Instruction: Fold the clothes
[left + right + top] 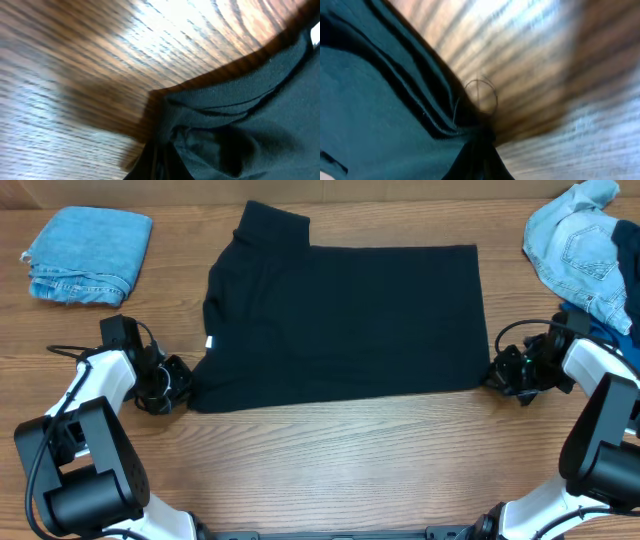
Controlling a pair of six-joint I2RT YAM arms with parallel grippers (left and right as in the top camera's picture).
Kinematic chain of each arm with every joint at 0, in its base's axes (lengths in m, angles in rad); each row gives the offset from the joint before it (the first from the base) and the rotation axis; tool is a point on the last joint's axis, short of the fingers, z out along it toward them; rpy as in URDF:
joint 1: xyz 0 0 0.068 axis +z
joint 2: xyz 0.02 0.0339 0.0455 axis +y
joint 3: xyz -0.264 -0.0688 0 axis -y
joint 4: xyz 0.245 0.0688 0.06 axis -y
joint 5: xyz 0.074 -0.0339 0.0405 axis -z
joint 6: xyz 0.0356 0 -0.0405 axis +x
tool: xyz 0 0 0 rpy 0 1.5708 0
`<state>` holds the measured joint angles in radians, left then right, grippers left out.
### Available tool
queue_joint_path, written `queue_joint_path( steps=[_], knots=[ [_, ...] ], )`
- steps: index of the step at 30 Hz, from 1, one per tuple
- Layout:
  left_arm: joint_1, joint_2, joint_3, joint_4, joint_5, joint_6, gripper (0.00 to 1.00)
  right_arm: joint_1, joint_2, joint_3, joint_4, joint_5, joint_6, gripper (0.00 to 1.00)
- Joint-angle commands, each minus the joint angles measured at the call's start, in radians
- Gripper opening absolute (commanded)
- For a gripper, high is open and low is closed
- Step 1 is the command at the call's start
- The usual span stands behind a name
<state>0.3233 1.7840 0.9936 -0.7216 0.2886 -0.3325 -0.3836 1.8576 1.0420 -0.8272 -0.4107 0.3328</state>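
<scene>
A black shirt [340, 320] lies spread flat across the middle of the bench [340, 460]. One sleeve points to the far left, and a small white tag [209, 343] shows at the shirt's left edge.

The left gripper [180, 385] sits low at the shirt's near left corner. The right gripper [497, 372] sits at the near right corner. Both are pressed together on the cloth.

In the left wrist view, the shirt's hem [250, 125] bunches into folds that run down to the bottom of the frame, with bare wood [100, 60] beside it. In the right wrist view, the fabric [370, 100] gathers in the same way to a pinched point at the bottom edge. A thin loop of thread [481, 96] lies on the wood just beside it. The dark fingertips themselves can be made out at the bottom edge of both wrist views.

A folded denim piece [90, 255] rests at the far left of the bench, well apart from the shirt. At the far right is a loose denim heap [580, 245], touching a blue garment [628, 275] that lies partly under it.
</scene>
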Motion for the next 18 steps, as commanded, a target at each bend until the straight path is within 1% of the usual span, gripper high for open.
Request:
queue_joint_path(
  steps=[1,5,10,13,18],
  knots=[
    [0.033,-0.019,-0.009,-0.012,-0.094,0.022,0.04,0.005,-0.005,-0.010,-0.045,0.058,-0.016,0.04],
    [0.066,-0.019,-0.009,-0.037,-0.101,0.038,0.04,0.005,-0.005,-0.010,-0.087,0.059,-0.024,0.04],
    [0.070,-0.019,-0.009,-0.032,-0.061,0.049,0.05,0.005,-0.005,-0.010,-0.123,0.097,-0.023,0.04],
    [0.069,-0.019,-0.009,-0.025,-0.047,0.048,0.06,0.005,-0.005,-0.010,-0.126,0.134,-0.022,0.04],
    [0.069,-0.019,-0.009,-0.022,-0.033,0.049,0.08,0.005,-0.005,-0.010,-0.122,0.132,-0.019,0.04]
  ],
)
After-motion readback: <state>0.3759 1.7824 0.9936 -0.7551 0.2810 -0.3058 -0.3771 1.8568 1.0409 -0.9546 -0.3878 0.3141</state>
